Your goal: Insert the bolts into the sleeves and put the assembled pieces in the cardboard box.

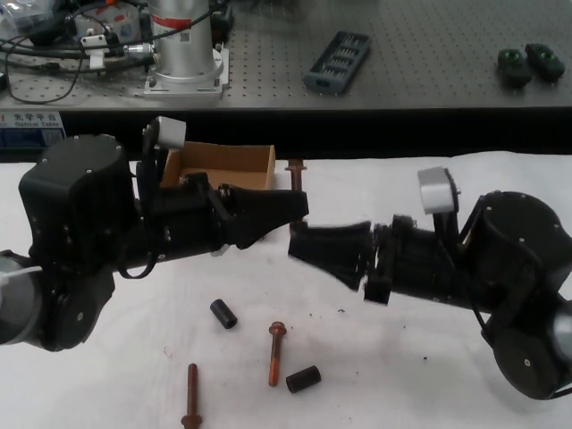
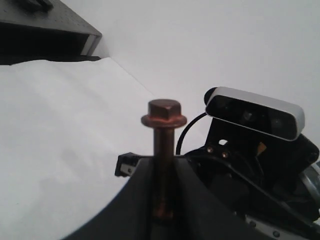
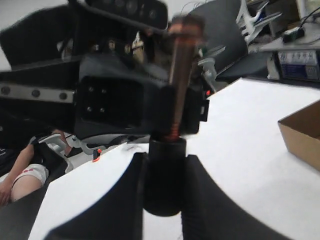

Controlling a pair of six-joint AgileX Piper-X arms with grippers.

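Note:
My left gripper [image 1: 299, 204] [image 2: 162, 167] is shut on a copper bolt [image 2: 163, 131] [image 1: 295, 172], held above the middle of the white cloth. The bolt's hex head sticks out past the fingers. Facing it, my right gripper [image 1: 297, 243] [image 3: 162, 162] is shut on a black sleeve [image 3: 163, 176]. In the right wrist view the bolt [image 3: 181, 75] stands in line with the sleeve, its threaded end at the sleeve's mouth. The open cardboard box [image 1: 234, 164] [image 3: 304, 134] sits on the far side of the cloth, behind the left arm.
Loose on the near cloth lie two black sleeves [image 1: 223, 313] [image 1: 303, 379] and two more bolts [image 1: 276, 353] [image 1: 190, 398]. A metal post [image 1: 183, 45], cables and a blue rack [image 1: 337, 61] stand on the perforated bench beyond.

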